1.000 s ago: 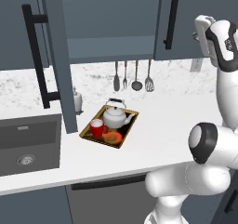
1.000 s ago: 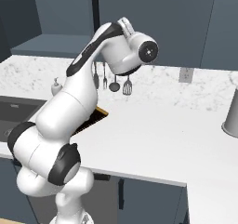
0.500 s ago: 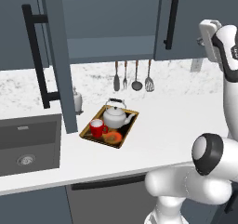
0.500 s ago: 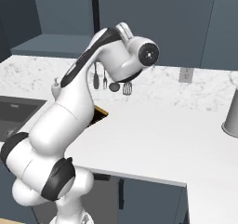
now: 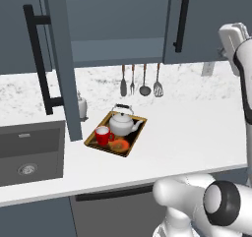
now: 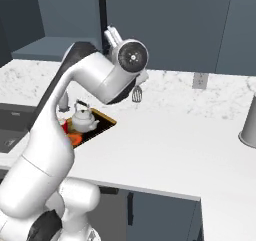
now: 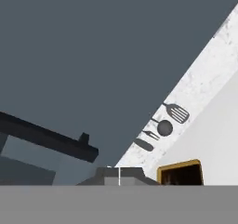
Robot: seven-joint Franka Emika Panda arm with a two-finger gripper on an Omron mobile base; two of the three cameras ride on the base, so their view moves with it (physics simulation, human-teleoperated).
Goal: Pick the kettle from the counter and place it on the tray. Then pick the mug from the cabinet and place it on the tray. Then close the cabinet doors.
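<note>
Resting together on the tray (image 5: 133, 145) below the cabinet (image 5: 118, 29), the kettle (image 5: 121, 124) and mug (image 5: 103, 135) looked delivered, so the gripper (image 7: 119, 174), jaws pressed together and empty, faced a cabinet door (image 7: 93, 65), probably to push it closed.

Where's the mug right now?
The mug stands on the tray, at its left end beside the kettle, on the counter just right of the sink in the left base view.
</note>
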